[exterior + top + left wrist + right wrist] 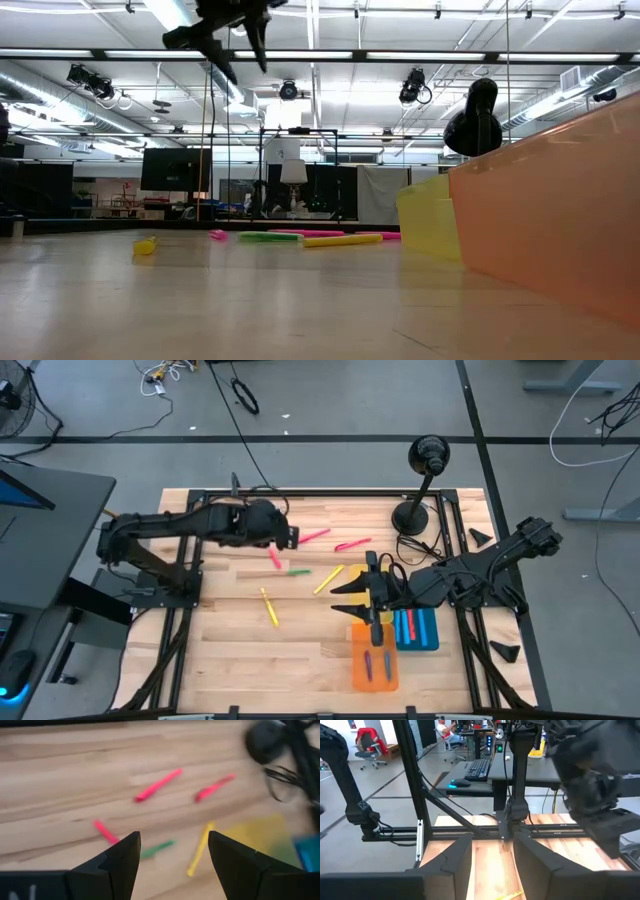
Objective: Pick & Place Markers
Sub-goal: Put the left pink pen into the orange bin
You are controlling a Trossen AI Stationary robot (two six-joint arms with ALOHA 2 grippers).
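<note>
The wooden table (240,650) is seen from above with loose markers (300,572) scattered across its middle and three trays at the right: orange tray (374,682), blue tray (424,640), and a yellow tray (357,574) partly hidden under the right arm. The left arm is stretched across the upper table, and the left gripper (172,852) is held above the scatter with its jaws spread wide and nothing between them. Just beyond its fingertips lie a short red marker (106,831) and a green marker (156,849), the green one lying slantwise to the jaws. This arm is judged nearer to the loose markers. The right gripper (492,852) is parked over the trays, partly open and empty.
</note>
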